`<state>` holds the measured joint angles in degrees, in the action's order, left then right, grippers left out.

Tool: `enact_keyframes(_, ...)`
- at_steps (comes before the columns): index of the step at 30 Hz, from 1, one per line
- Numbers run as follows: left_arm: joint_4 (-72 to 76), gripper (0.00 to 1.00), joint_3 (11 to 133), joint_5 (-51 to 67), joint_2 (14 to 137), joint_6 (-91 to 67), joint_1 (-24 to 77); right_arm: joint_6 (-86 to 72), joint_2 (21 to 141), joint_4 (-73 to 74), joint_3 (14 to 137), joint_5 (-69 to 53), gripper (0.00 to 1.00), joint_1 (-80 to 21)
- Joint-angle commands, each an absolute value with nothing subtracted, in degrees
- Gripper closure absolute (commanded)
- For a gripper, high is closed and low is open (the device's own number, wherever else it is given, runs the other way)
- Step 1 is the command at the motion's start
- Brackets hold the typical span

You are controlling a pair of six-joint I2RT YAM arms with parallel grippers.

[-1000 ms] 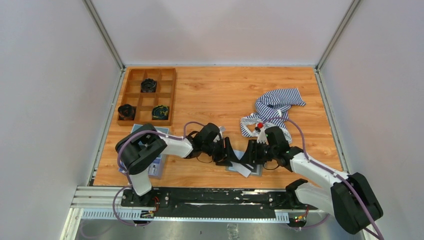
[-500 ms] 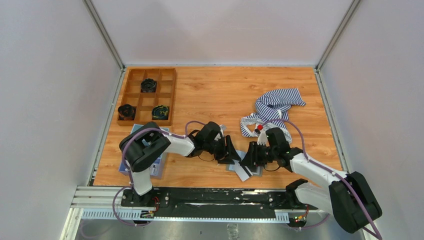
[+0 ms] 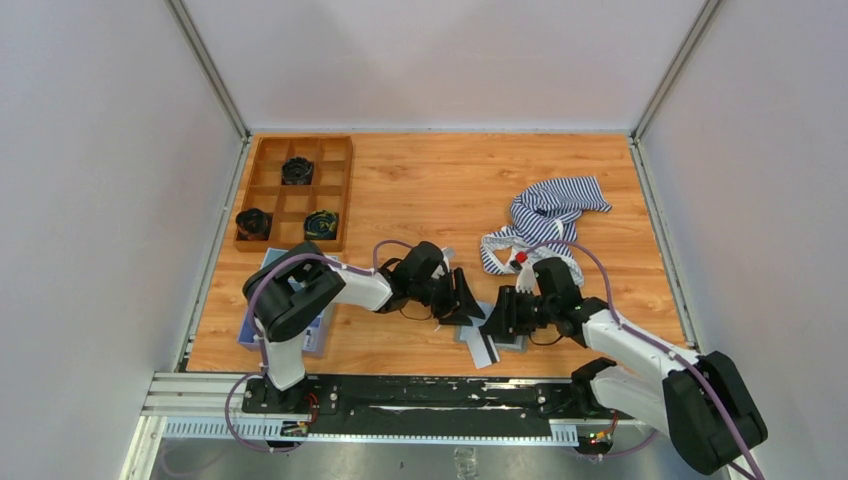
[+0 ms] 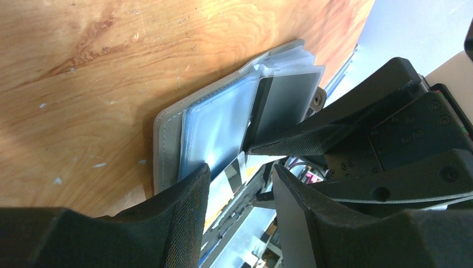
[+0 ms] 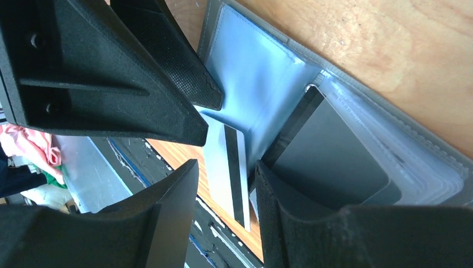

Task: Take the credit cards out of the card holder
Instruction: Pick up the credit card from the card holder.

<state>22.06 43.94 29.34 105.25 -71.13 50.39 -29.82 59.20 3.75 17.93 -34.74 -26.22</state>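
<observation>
The card holder point(image 3: 508, 340) lies open near the table's front edge, grey outside with pale blue clear sleeves point(image 4: 215, 125) point(image 5: 262, 78). A dark grey panel point(image 5: 329, 151) sits in one sleeve. A pale card with a black stripe point(image 5: 230, 167) sticks out of its near side, also seen from above point(image 3: 480, 348); its tan-yellow face does not show. My left gripper point(image 3: 468, 303) point(image 4: 240, 170) is open, one finger on the sleeve's edge. My right gripper point(image 3: 502, 312) point(image 5: 226, 164) is open, straddling the card, one finger point(image 5: 290, 223) on the dark panel.
A wooden compartment tray point(image 3: 262, 190) with dark round parts stands at the back left. A striped cloth point(image 3: 545, 212) lies behind my right arm. A blue tray point(image 3: 310, 335) lies under my left arm. The black rail point(image 3: 420, 392) runs along the front.
My left gripper has barely moved at the card holder. My right gripper has barely moved over it. The pale card now pokes out further toward the front edge.
</observation>
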Motion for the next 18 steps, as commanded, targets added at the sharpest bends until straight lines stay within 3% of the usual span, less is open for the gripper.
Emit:
enact_keyframes(1,22.15,0.48,43.97,27.37,102.15,-69.80,49.81,-28.24,56.86,9.92,17.35,-31.70,0.53,-25.58)
enact_keyframes(10,22.06,0.47,37.26,25.69,91.03,-73.65,50.08,-27.45,58.01,10.25,17.14,-32.18,0.53,-25.49)
enact_keyframes(18,22.15,0.48,36.22,27.28,93.11,-75.42,54.26,-27.44,58.39,9.77,17.30,-32.43,0.54,-25.49)
